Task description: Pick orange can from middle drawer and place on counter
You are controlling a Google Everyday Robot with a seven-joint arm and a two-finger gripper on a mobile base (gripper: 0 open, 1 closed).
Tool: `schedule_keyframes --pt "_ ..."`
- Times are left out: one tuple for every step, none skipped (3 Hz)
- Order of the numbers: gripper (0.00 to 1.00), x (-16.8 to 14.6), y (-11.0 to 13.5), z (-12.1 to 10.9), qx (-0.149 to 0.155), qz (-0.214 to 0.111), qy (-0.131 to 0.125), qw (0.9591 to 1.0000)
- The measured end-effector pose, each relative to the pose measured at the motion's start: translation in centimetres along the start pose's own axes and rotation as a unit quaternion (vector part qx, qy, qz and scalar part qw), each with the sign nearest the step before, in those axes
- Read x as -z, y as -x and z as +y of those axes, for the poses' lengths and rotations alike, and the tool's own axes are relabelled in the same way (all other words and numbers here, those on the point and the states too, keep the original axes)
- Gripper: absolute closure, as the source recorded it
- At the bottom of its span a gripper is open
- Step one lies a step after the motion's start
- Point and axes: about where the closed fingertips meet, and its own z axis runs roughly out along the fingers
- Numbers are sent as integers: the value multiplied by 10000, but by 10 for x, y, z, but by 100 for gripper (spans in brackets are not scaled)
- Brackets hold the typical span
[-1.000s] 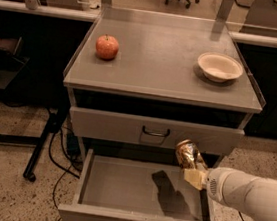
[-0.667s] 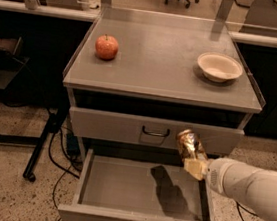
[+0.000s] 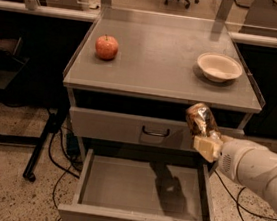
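My gripper point(image 3: 205, 136) is shut on the orange can point(image 3: 201, 119), a shiny mottled orange-brown and gold can, tilted. It hangs in front of the upper drawer front, just below the counter's front edge at the right. The middle drawer point(image 3: 144, 189) is pulled open below, its grey floor bare apart from the arm's shadow. The counter point(image 3: 160, 60) is the flat grey top above. My white arm comes in from the right.
A red apple point(image 3: 107, 46) sits at the counter's left and a white bowl point(image 3: 219, 67) at its right. A shut drawer front with a wire handle point(image 3: 155, 132) lies under the counter. Cables and a dark stand leg are on the floor at the left.
My gripper has risen with the can from just above the open drawer to the level of the upper drawer front, near the counter's edge.
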Motion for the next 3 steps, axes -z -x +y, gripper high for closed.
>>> schedule_keyframes --pt "100 3 0 -2 33 -10 -24 10000" --pt "100 -1 23 7 125 -142 99 9998" --pt "100 2 95 20 425 -624 282 9968"
